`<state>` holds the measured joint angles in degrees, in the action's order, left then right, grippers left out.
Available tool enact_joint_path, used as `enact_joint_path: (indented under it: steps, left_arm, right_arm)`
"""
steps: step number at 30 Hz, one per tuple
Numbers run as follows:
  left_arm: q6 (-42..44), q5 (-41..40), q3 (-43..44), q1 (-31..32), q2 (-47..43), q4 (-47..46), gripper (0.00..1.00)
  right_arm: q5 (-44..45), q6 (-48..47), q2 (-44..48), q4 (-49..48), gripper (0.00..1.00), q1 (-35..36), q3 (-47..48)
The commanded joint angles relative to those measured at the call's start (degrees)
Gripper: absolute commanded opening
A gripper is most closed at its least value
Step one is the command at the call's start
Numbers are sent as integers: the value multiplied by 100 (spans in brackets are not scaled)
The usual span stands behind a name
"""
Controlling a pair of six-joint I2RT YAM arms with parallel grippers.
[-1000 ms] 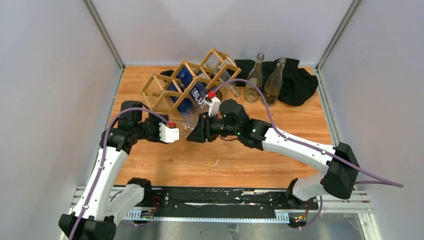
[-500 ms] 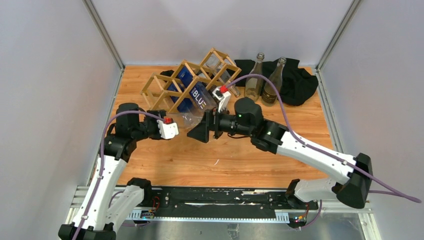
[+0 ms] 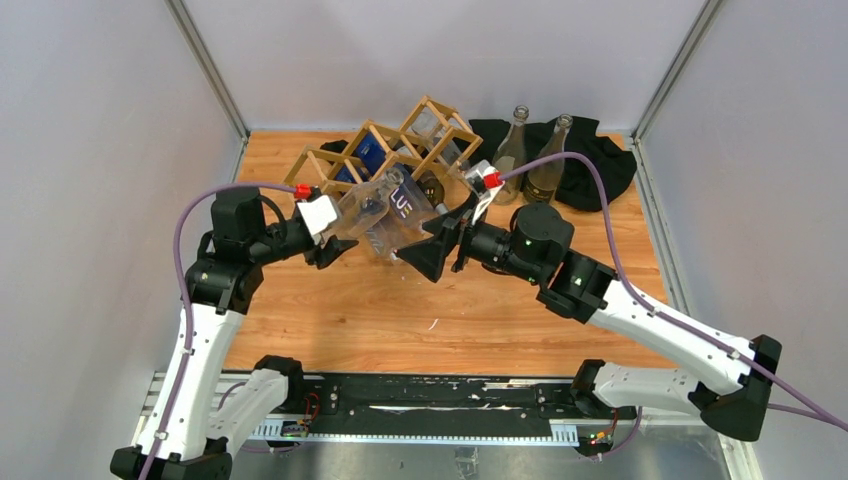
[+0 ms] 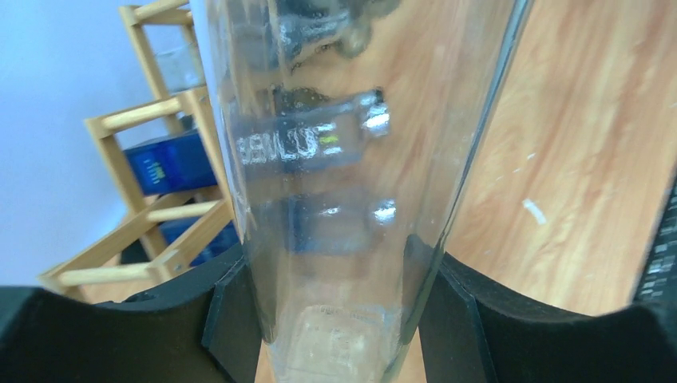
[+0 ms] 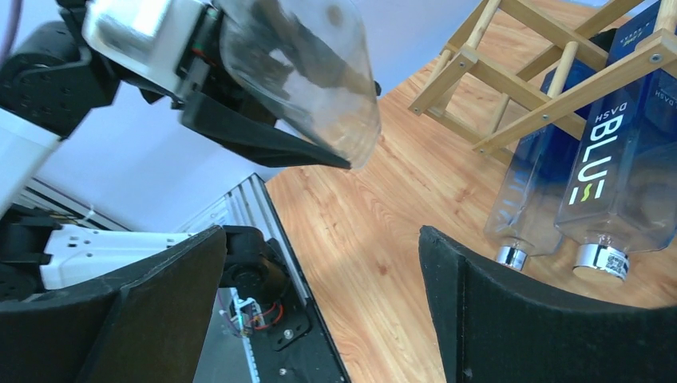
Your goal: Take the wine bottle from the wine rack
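The wine bottle (image 3: 385,212) is clear glass. It hangs tilted above the table, just in front of the wine rack (image 3: 335,170), a light wood lattice. My left gripper (image 3: 348,230) is shut on the bottle's wide body. In the left wrist view the bottle (image 4: 343,159) fills the gap between both black fingers (image 4: 231,319). My right gripper (image 3: 428,248) stands open a short way right of the bottle, touching nothing. In the right wrist view the bottle (image 5: 307,72) hangs apart from the rack (image 5: 511,76).
Two dark blue bottles (image 5: 607,159) rest in the rack's cells, and a clear one (image 3: 435,125) lies in its far cell. Two empty glass bottles (image 3: 510,155) (image 3: 548,160) stand on a black cloth (image 3: 600,165) at the back right. Side walls enclose the wooden table (image 3: 480,320).
My right gripper has let go of the bottle, opened wide and drawn back to the right. The left gripper has lifted the bottle up and back, tilting it.
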<state>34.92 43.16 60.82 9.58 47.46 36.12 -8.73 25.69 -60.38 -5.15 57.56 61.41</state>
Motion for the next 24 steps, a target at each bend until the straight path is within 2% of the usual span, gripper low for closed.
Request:
enact_joint_path:
  steps: [1,10,21,24]
  left_arm:
    - [-1190,1067,283,44,-9,-228,0]
    - [-2015,2085,166,44,-42,-184,0]
    - [-2428,2737,93,42,-84,-29,0]
    - [-2314,2813,120,44,-76,102,0]
  right_arm:
    - [-196,-505,-277,-369,94,36,244]
    - [-894,-582,-1206,-1663,95,35,571]
    - [-1694,-711,-1847,-2036,95,32,1192]
    - [-1889,-789,-1859,-2029,78,32,1207]
